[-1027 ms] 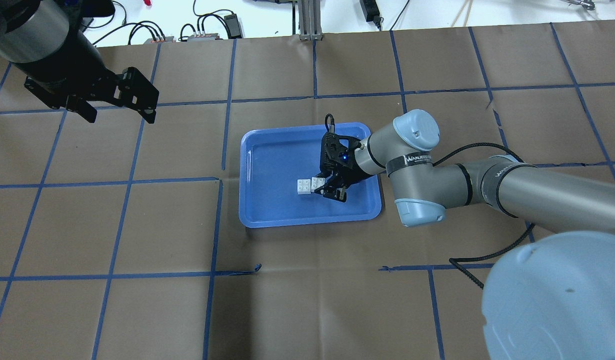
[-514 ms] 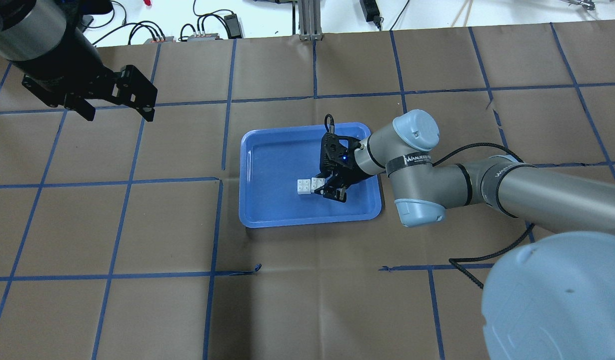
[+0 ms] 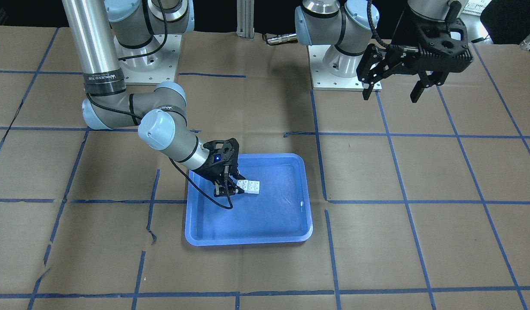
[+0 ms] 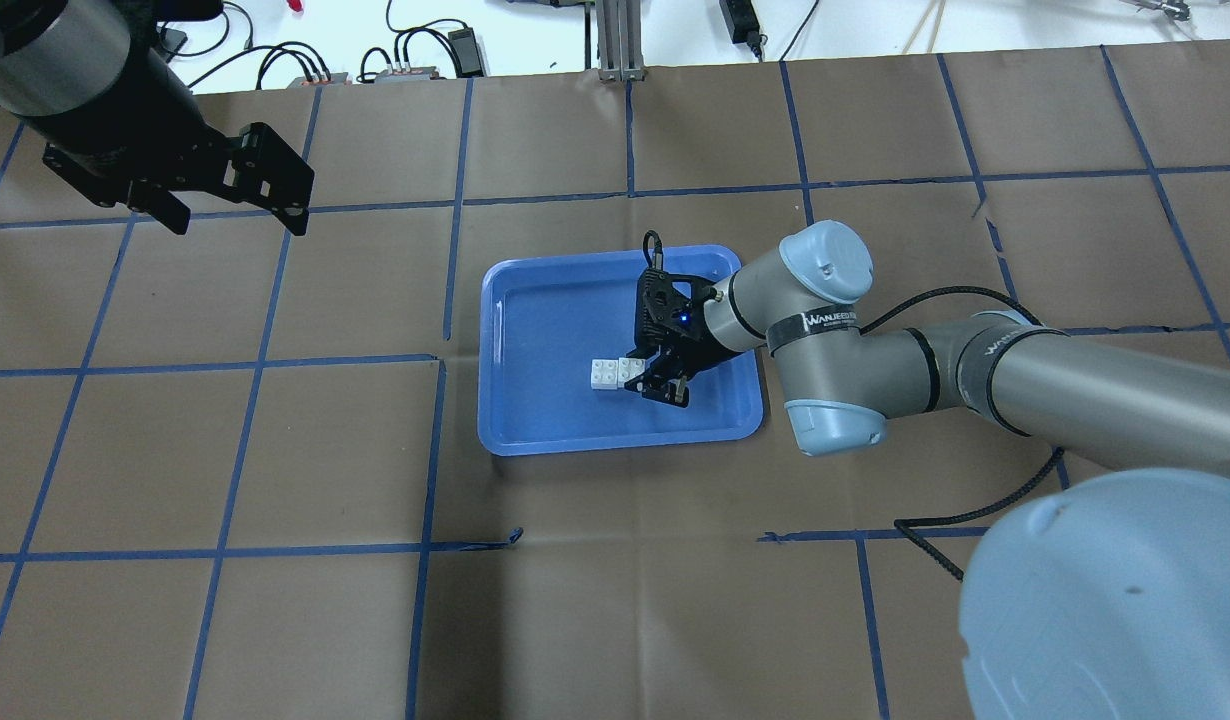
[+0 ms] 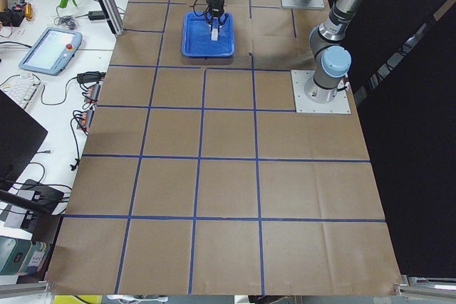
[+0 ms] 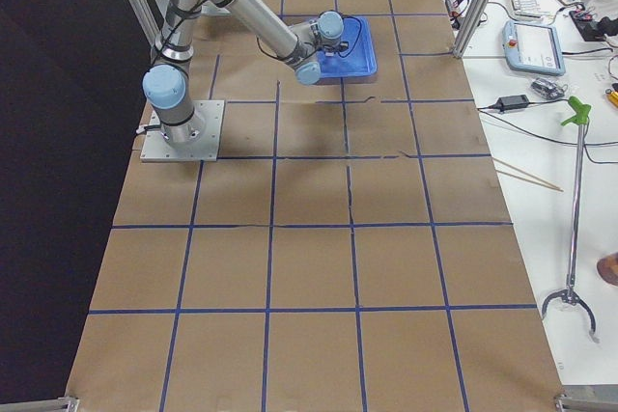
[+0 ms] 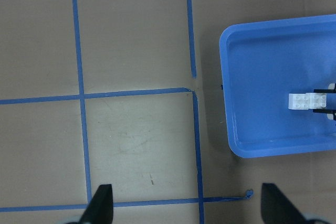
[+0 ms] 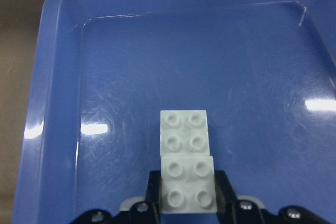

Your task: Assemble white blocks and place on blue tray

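Observation:
The two white blocks (image 4: 611, 374) are joined side by side, studs up, over the right middle of the blue tray (image 4: 545, 320). My right gripper (image 4: 645, 378) is shut on the block nearer to it. In the right wrist view the blocks (image 8: 186, 156) sit between my fingers (image 8: 223, 187), low over the tray floor (image 8: 131, 51); I cannot tell whether they touch it. They also show in the front view (image 3: 249, 186) inside the tray (image 3: 265, 215). My left gripper (image 4: 237, 222) is open and empty, high over the table's far left, and sees the blocks (image 7: 307, 100) from above.
The table is covered with brown paper marked by a blue tape grid (image 4: 435, 370). Cables and small boxes (image 4: 395, 65) lie beyond the far edge. The right arm's wrist is just by the tray's right rim.
My right gripper has shifted a little to the left with the blocks in it. My left gripper has drifted slightly toward the far left.

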Available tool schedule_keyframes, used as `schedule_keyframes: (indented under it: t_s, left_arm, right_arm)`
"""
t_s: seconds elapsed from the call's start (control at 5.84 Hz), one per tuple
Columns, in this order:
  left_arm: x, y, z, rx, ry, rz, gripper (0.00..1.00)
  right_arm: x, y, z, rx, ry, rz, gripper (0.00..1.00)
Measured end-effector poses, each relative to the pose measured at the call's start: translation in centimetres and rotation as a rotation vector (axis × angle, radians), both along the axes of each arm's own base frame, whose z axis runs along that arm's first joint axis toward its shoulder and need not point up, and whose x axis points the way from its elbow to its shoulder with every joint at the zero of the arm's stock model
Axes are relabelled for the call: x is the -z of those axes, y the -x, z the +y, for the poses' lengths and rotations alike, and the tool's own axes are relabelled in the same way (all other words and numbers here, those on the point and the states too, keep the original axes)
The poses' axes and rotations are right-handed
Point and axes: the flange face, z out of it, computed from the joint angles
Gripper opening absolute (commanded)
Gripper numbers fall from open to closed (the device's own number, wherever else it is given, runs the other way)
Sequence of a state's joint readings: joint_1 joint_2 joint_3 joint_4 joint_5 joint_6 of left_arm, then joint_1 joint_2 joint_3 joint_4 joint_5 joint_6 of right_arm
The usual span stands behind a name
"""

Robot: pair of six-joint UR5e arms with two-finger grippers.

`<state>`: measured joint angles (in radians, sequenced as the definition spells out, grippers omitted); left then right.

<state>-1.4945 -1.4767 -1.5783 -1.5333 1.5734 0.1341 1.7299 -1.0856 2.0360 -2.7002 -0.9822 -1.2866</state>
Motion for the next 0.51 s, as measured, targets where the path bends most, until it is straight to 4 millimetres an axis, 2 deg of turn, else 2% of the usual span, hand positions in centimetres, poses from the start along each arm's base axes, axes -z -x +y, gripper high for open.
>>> schedule_keyframes:
  t_s: [0.17, 0.51]
  left_arm:
    - [-0.1, -0.1, -0.1, -0.002, 0.004, 0.001, 0.99]
    - [-0.1, -2.1, -0.6, -0.046, 0.012, 0.006, 0.99]
  right_arm:
    - [0.3, 0.0, 0.0, 0.0, -0.004, 0.001, 0.33]
    - [0.5, 0.0, 0.0, 0.0, -0.005, 0.001, 0.35]
